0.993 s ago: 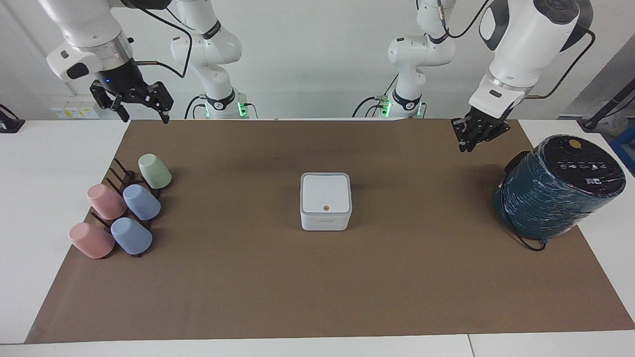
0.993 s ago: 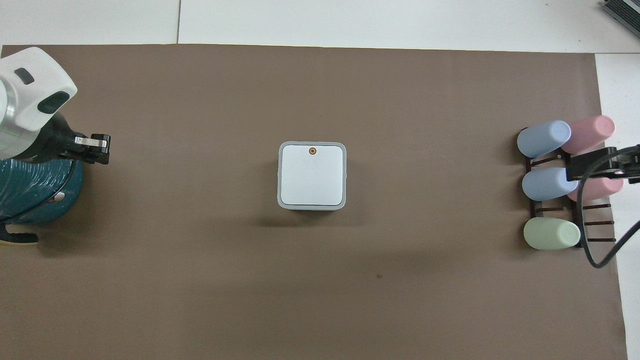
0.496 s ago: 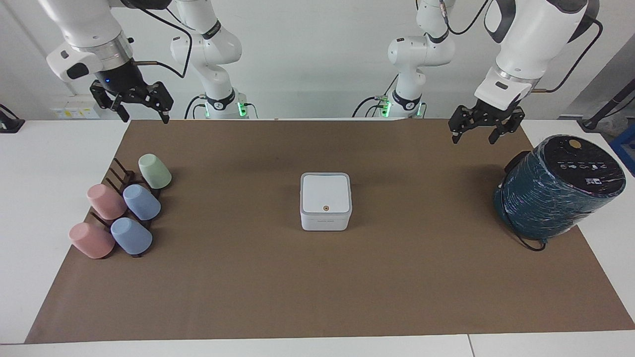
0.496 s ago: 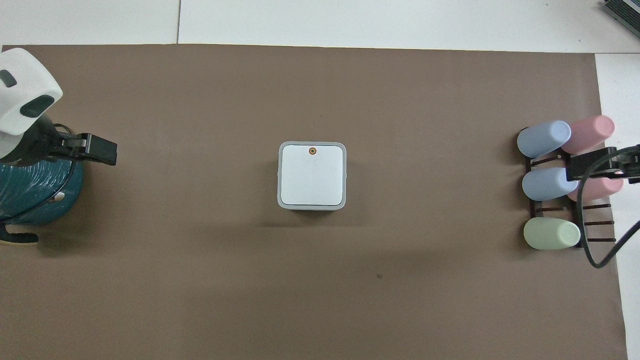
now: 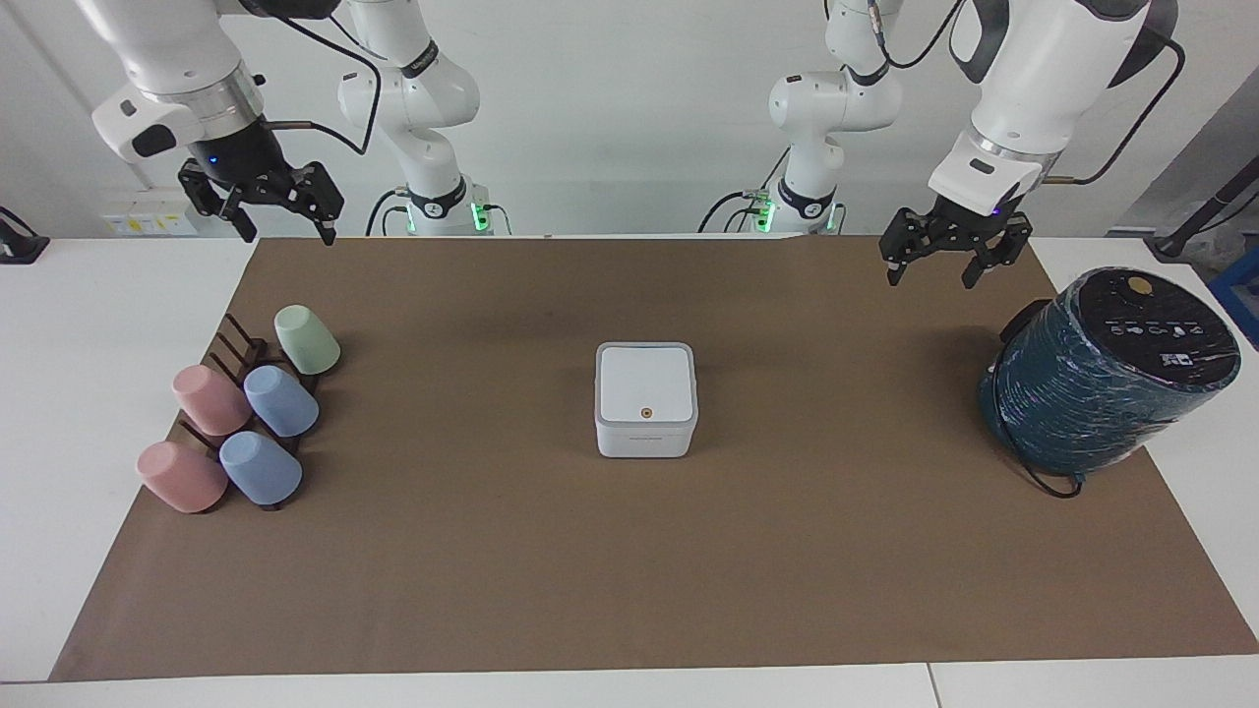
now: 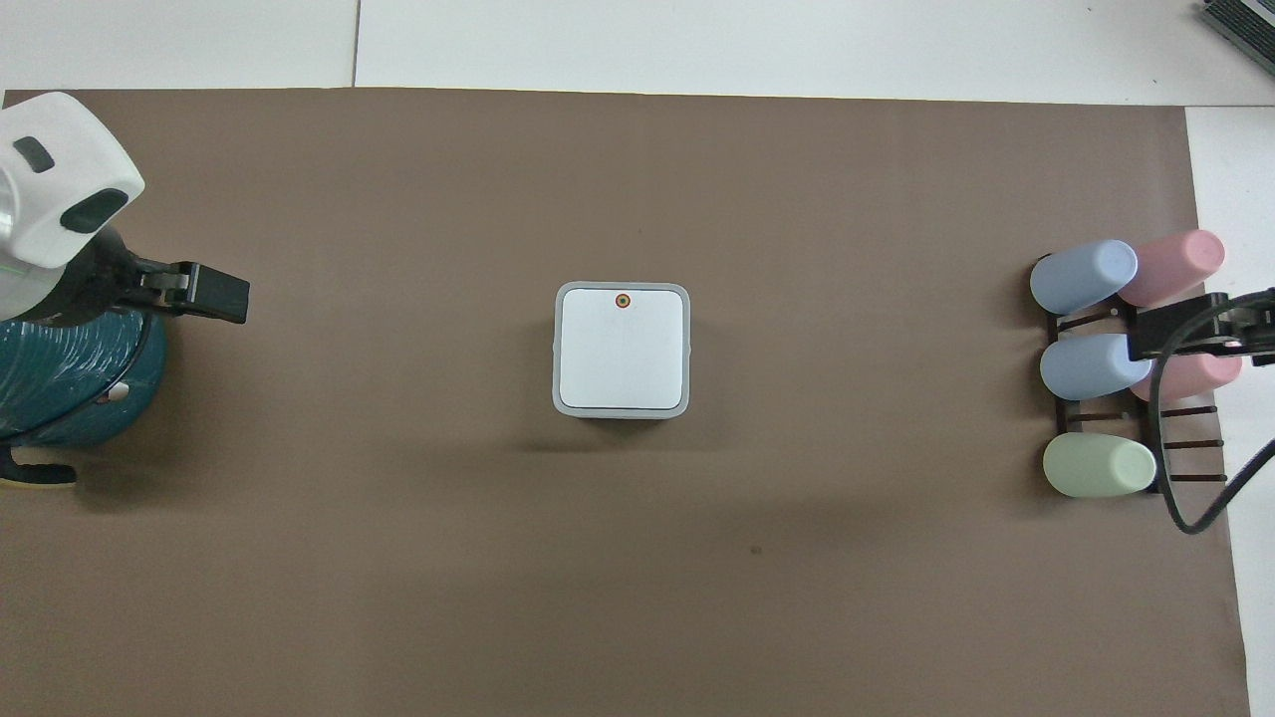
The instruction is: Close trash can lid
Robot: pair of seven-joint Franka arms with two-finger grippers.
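Compared with a second ago, the left gripper (image 5: 933, 270) has turned about its wrist and risen slightly, its fingers (image 5: 892, 265) now spread apart and holding nothing where they were earlier drawn close together; the trash can, the cups and the right arm are showing no change. Reading the facing view from its left edge: the right gripper (image 5: 280, 218) is hanging in the air over the edge of the brown mat (image 5: 629, 570) at the robots' end, above the cup rack, with its fingers (image 5: 325, 228) spread wide and empty, the arm waiting. Beneath it, a dark rack (image 5: 236, 349) is carrying five cups standing upside down: a green cup (image 5: 306, 339) nearest the robots, then two blue cups (image 5: 280, 401) and two pink cups (image 5: 210, 399). At the centre of the mat the trash can (image 5: 645, 399) is standing upright, well apart from both grippers, and the lid (image 5: 644, 383) is lying flat and closed on it, its orange dot (image 5: 645, 413) sitting on the edge farther from the robots. Toward the left arm's end, the left gripper is hovering over the mat beside the large teal cylinder (image 5: 1102, 379), which is standing upright at the mat's edge.
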